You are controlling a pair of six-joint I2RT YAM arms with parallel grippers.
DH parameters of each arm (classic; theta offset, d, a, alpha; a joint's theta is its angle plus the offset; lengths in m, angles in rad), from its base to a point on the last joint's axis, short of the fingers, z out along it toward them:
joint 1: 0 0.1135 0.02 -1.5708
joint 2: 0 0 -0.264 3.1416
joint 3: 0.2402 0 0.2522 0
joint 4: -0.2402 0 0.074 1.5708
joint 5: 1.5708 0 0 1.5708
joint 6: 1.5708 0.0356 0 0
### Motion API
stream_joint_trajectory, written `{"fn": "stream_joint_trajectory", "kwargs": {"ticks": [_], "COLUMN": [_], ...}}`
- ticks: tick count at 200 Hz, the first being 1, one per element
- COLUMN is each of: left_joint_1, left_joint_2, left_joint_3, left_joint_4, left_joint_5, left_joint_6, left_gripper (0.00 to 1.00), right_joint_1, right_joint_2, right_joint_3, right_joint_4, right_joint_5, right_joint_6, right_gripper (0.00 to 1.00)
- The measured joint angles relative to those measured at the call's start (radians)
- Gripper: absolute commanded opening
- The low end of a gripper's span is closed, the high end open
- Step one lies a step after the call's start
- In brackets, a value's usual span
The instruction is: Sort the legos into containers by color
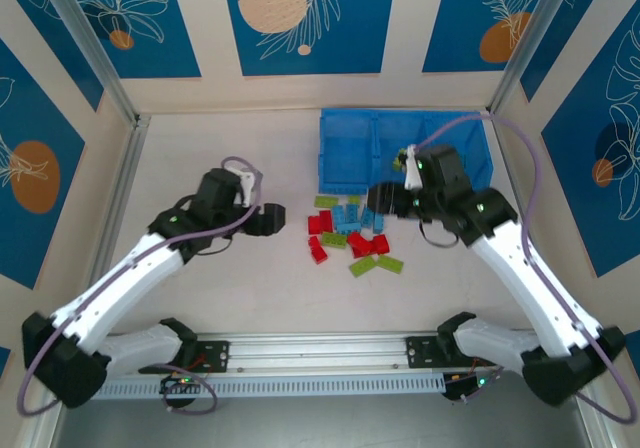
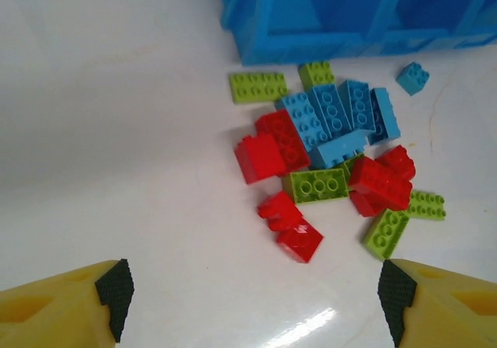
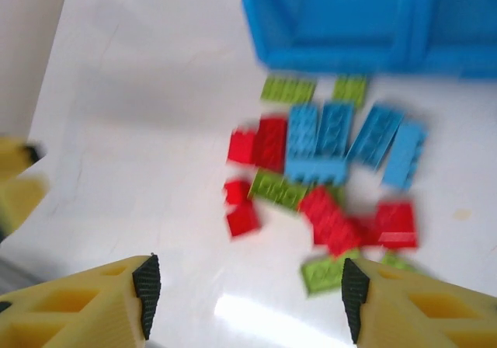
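Note:
The legos [image 1: 350, 236] lie in a loose pile of red, lime green and light blue bricks on the white table, just in front of the blue tray of containers [image 1: 345, 183]. My left gripper [image 1: 274, 220] hovers left of the pile. In its wrist view it [image 2: 255, 297] is open with only bare table between the fingers, and the nearest red brick [image 2: 299, 239] lies just ahead. My right gripper [image 1: 385, 200] hangs over the pile's right side. Its own blurred view shows it [image 3: 245, 297] open and holding nothing, above the pile [image 3: 326, 177].
One light blue brick [image 2: 412, 77] sits apart near the tray's front wall [image 2: 326, 45]. Blue-and-cream side walls and metal rails fence the table. Bare tabletop stretches to the left of the pile and toward the near rail.

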Motion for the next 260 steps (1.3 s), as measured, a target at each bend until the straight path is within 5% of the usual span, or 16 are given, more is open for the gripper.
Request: {"fn": "stream_joint_trajectory", "kwargs": {"ticks": [40, 103, 151, 227, 260], "left_joint_1": [-0.126, -0.135, -0.127, -0.118, -0.113], "left_joint_2": [0.338, 0.66, 0.757, 0.782, 0.787], "left_joint_3": [0.135, 0.281, 0.331, 0.315, 0.284], "left_joint_4": [0.009, 0.053, 0.072, 0.087, 0.098], "left_joint_5": [-0.084, -0.125, -0.126, -0.131, -0.141], "left_joint_6": [-0.181, -0.253, -0.266, -0.266, -0.256], "left_gripper": [0.69, 0.64, 0.43, 0.46, 0.34], "right_joint_1": [0.08, 0.086, 0.086, 0.086, 0.087], "right_joint_2": [-0.056, -0.103, -0.113, -0.139, -0.139], "right_joint_3": [-0.068, -0.094, -0.117, -0.12, -0.12], "right_joint_4": [-0.101, -0.137, -0.145, -0.15, -0.149], "right_joint_5": [-0.01, 0.031, 0.039, 0.053, 0.053], "right_joint_6": [0.084, 0.116, 0.127, 0.139, 0.15], "right_gripper": [0.69, 0.71, 0.71, 0.72, 0.72]}}
